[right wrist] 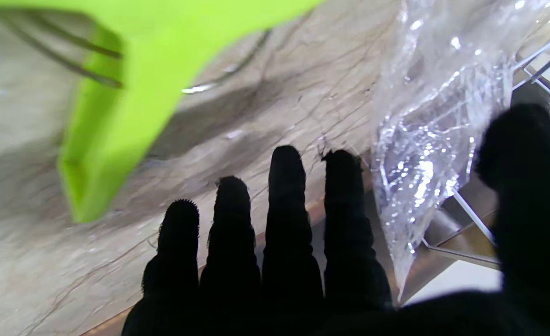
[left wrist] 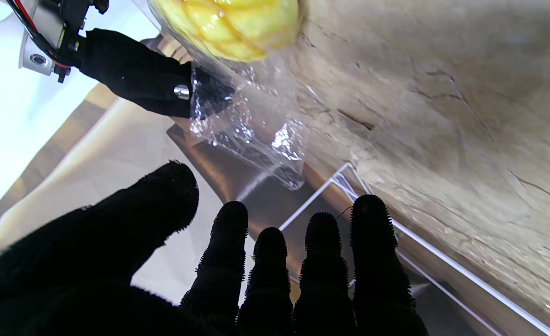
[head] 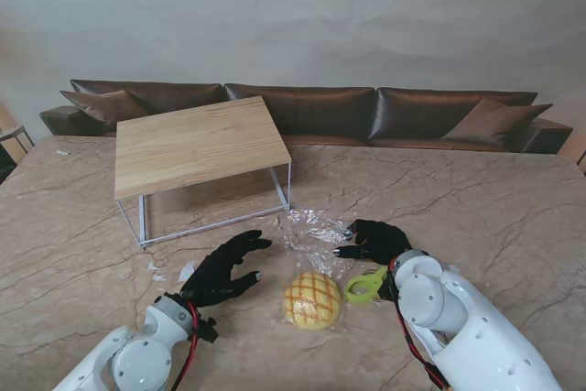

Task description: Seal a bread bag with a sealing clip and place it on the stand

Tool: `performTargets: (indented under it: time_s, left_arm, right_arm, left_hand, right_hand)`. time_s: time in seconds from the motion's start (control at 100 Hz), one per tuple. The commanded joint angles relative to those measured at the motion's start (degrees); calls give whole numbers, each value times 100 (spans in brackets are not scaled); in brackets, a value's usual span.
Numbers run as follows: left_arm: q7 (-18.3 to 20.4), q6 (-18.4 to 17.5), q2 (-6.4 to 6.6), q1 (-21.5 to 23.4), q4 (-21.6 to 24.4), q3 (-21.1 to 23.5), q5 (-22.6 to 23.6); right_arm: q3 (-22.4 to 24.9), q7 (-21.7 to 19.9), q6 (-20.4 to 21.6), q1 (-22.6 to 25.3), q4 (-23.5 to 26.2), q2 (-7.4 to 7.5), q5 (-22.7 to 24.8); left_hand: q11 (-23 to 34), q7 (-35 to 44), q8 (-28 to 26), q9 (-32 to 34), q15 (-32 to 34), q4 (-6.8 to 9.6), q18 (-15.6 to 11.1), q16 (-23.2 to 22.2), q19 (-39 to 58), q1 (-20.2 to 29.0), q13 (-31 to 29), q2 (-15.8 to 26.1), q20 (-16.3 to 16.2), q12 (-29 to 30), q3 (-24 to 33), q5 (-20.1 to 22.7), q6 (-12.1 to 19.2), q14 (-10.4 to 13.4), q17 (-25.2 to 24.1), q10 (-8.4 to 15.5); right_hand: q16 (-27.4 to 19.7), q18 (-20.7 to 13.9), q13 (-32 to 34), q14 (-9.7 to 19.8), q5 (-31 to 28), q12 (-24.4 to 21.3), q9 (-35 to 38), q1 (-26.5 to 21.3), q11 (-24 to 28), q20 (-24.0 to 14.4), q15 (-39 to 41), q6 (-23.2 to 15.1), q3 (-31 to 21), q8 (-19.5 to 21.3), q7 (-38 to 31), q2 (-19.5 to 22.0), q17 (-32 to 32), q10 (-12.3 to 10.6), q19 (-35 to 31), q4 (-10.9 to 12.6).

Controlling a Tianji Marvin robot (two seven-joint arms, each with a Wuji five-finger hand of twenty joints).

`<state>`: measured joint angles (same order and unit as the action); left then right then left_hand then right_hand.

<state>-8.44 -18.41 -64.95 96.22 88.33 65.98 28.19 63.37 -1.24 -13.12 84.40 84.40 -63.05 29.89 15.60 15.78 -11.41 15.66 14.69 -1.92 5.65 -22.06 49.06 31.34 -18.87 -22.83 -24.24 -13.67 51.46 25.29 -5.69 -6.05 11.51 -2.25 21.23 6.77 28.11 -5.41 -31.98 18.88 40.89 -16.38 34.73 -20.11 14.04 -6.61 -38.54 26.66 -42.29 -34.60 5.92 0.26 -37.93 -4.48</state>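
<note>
Stand view: marble table (head: pixel 476 199), with a wooden-topped stand (head: pixel 196 145) on thin white legs at far left of centre. Near the middle, a yellow bun (head: pixel 312 300) inside a clear bread bag (head: pixel 316 237), the loose crinkled mouth of the bag reaching away toward the stand's near right leg. Just right of the bun, a lime-green clip (head: pixel 366 284), lying on the table, close against the right wrist. A few small white scraps (head: pixel 157 271) on the table left of the left hand; too small to make out.

Left hand (head: pixel 229 268) in a black glove, left of the bun, fingers spread and pointing toward the bag, holding nothing.

Right hand (head: pixel 374 241) also gloved, right of the bag's loose end, fingers apart, thumb tip close to the plastic; actual contact unclear.

Left wrist view: spread black fingers (left wrist: pixel 369 224), bun (left wrist: pixel 228 23) and crumpled bag (left wrist: pixel 251 135) ahead, the other hand (left wrist: pixel 139 79) at the bag's edge, white stand legs (left wrist: pixel 415 242) beyond.

Right wrist view: four fingers (right wrist: pixel 284 186) side by side with the thumb (right wrist: pixel 527 154) held wide, the bag's plastic (right wrist: pixel 438 140) between thumb and fingers, no clear pinch. Blurred green clip (right wrist: pixel 116 116) close to the lens.
</note>
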Motion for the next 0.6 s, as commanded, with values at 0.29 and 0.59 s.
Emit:
performTargets:
  time_s: [0.29, 0.59]
  left_arm:
    - [232, 136, 19, -323, -261, 156, -142]
    - [578, 373, -39, -899, -705, 73, -897]
  right_arm:
    - [-488, 1419, 955, -555, -946, -481, -228]
    - [-411, 2162, 1954, -562, -1113, -590, -154]
  left_hand:
    - [-67, -141, 19, 127, -62, -62, -298, -6, -116, -436, -30, 85, 61, 41, -196, -59, 76, 104, -62, 97]
    - [-117, -500, 208, 172, -116, -59, -359, 47, -276, -848, -143, 126, 122, 61, -625, -291, -122, 74, -192, -64]
  right_hand:
    - [2201, 167, 2603, 638, -2276, 350, 3376, -1351, 451, -3068, 3121, -2505, -3501, -1734, -2169, -1946, 1274, -738, -2843, -1635]
    - [3630, 459, 2523, 451, -2653, 1498, 2815, -1718, 1389, -3410, 4566, -2897, -3576, -1643, -1804, -1329, 1203, -214, -2687, -1309]
